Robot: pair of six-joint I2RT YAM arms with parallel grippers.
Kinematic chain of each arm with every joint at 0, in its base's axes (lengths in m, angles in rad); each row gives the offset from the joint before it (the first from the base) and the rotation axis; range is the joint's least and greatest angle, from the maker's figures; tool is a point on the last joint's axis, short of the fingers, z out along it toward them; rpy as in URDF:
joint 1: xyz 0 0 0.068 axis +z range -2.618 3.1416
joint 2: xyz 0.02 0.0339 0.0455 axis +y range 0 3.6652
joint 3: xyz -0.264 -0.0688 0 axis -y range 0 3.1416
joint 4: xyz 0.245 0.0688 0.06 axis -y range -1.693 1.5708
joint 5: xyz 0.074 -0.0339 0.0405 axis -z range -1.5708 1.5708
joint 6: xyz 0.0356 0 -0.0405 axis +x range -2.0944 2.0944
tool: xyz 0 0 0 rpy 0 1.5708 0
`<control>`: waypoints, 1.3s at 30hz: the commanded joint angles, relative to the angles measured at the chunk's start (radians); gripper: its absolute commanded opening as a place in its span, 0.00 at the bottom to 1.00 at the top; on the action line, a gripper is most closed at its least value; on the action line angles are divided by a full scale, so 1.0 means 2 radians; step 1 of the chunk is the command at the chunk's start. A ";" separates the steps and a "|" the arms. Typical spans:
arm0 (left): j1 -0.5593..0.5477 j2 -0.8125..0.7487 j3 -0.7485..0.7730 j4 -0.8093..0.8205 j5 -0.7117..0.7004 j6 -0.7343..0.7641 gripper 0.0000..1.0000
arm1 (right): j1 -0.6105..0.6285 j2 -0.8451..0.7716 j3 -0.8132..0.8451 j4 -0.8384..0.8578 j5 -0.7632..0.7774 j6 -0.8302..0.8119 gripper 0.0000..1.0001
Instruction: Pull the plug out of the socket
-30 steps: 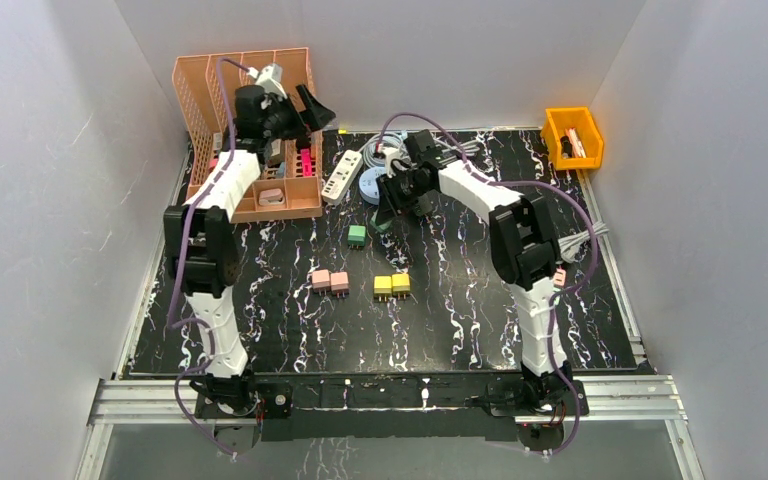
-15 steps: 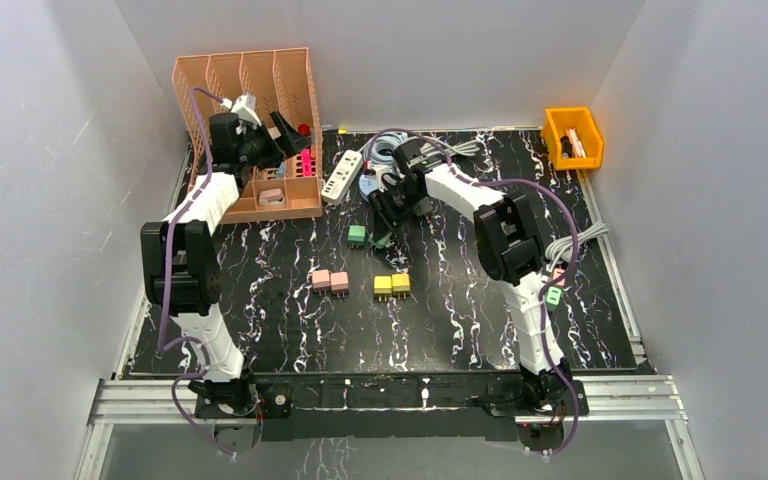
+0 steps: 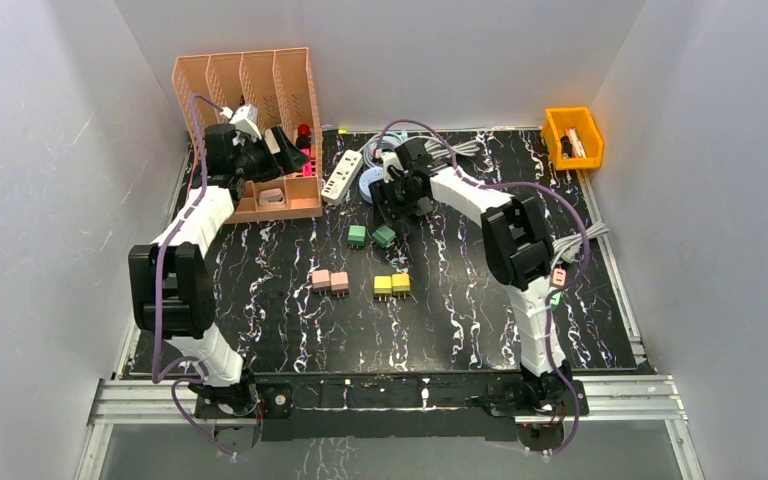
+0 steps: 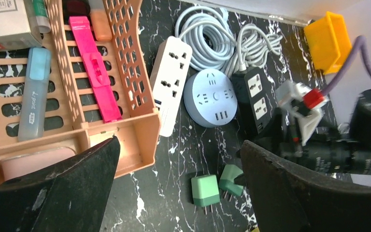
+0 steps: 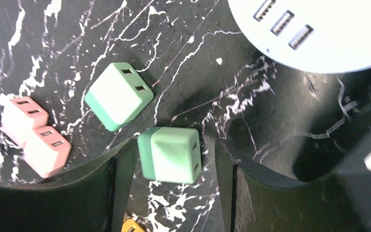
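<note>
Parted and clamping nothing, the right gripper (image 5: pixel 174 145): directly under it, between the two fingers, the green plug (image 5: pixel 170 155), lying loose on the black marbled table (image 5: pixel 270 121), close against one finger, a sliver of bare surface before the other. Free of every socket, then, with the round socket (image 5: pixel 328 29) ahead of the fingertips and off to one side, near but not touching. Plug's axis across the gap rather than along the fingers: darker green band toward one finger, the socket slots toward the finger on the round socket's side. Just beyond the fingertips, a second green plug (image 5: pixel 118 95), apart from the first; farther out past the band-side finger, two pink plugs (image 5: pixel 34 130) side by side; back toward the wrist, a corner of a yellow plug (image 5: pixel 133 226). Spread wide and empty too, the left gripper (image 4: pixel 178 145), hanging high beside the orange rack (image 4: pixel 125 58), with the white power strip (image 4: pixel 171 82), the round socket and the black socket block (image 4: pixel 253 99) ahead of it and both green plugs far below, between its fingers. No plug seen seated in any of the three from there. Judging by that: unplugging done for this one, right arm by far the nearer, and next simply closing the fingers on the loose plug.
</note>
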State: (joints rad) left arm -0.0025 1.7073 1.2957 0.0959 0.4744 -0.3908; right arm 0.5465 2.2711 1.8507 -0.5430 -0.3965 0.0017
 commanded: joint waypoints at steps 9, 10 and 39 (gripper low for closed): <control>-0.108 -0.043 -0.100 -0.025 -0.036 0.028 0.90 | 0.003 -0.174 -0.185 0.154 0.065 0.225 0.57; -0.109 -0.039 -0.104 -0.023 -0.040 0.022 0.89 | 0.003 -0.176 -0.193 0.153 0.067 0.235 0.54; -0.151 0.062 -0.097 -0.013 -0.064 -0.029 0.63 | 0.001 -0.135 -0.209 0.144 0.069 0.327 0.40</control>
State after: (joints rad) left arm -0.2970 1.8263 1.0760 0.0711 0.3538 -0.4435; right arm 0.5465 2.0125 1.4227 -0.2546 -0.2619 0.6472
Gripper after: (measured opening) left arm 0.647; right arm 0.402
